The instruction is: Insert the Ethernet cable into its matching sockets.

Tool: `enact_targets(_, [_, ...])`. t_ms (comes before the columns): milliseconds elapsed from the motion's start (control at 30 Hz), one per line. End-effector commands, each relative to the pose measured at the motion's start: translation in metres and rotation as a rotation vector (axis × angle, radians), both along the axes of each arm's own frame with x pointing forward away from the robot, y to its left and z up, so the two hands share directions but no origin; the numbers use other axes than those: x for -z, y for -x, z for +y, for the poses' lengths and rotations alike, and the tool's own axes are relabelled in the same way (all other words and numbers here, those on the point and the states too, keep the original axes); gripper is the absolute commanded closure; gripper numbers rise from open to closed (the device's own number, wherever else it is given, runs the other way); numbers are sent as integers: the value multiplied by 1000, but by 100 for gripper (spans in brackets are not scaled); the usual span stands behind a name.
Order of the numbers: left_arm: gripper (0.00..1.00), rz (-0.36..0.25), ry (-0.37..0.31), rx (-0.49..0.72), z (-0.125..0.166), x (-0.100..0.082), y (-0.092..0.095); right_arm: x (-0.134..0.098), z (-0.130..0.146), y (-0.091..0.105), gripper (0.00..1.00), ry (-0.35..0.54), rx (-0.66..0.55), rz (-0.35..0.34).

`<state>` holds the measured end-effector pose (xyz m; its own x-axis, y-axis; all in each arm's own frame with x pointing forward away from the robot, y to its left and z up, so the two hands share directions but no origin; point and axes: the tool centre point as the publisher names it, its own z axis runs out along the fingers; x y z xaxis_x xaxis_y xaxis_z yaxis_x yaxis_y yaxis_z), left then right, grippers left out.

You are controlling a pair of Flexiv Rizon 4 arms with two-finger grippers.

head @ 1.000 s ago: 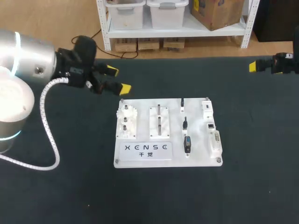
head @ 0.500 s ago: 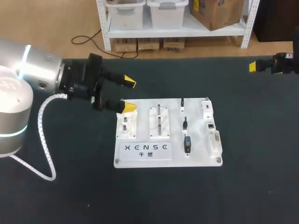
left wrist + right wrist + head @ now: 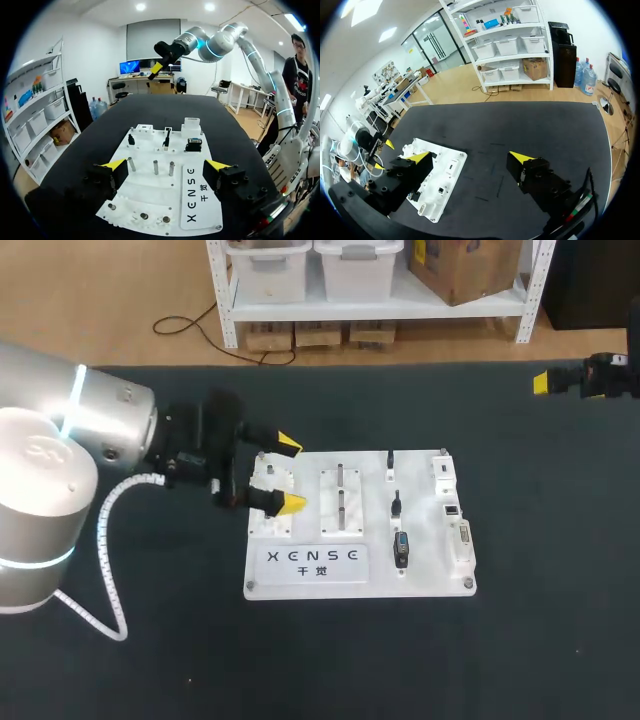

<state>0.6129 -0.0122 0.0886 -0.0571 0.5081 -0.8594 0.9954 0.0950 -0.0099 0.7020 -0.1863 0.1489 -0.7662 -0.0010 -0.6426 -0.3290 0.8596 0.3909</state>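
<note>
Black Ethernet cable (image 3: 401,548) lies untouched on the white board (image 3: 310,575) — insertion not yet begun, I judge; left gripper (image 3: 290,475) hovers wide open, empty, over the board's left end; right gripper (image 3: 470,157) — likewise open, empty — well apart.

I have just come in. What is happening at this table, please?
Two robot arms stand at a black table with a white practice board on it. The left gripper hovers over the left end of the board, with its fingers open and holding nothing. The right gripper hangs near the table's far right corner, well away from the board, and is also open and empty. The small black connectors on the board are not touched by either gripper, so no plugging has begun.
</note>
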Motion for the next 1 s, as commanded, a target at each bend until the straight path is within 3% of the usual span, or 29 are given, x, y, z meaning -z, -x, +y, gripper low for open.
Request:
enact_targets(33, [0, 8, -13, 11, -6, 5, -2, -1, 0, 1, 0, 3, 2, 0])
enact_targets(200, [0, 38, -33, -1, -8, 12, -5, -1, 0, 1, 0, 3, 2, 0])
enact_targets(633, [0, 38, -33, -1, -8, 12, -5, -1, 0, 1, 0, 3, 2, 0])
enact_targets(833, [0, 38, -33, -1, -8, 12, -5, 1, 64, 4, 0, 86, -47, 137])
enact_targets(1000, [0, 38, -33, -1, -8, 12, -5, 9, 123, 18, 0, 174, -83, 259])
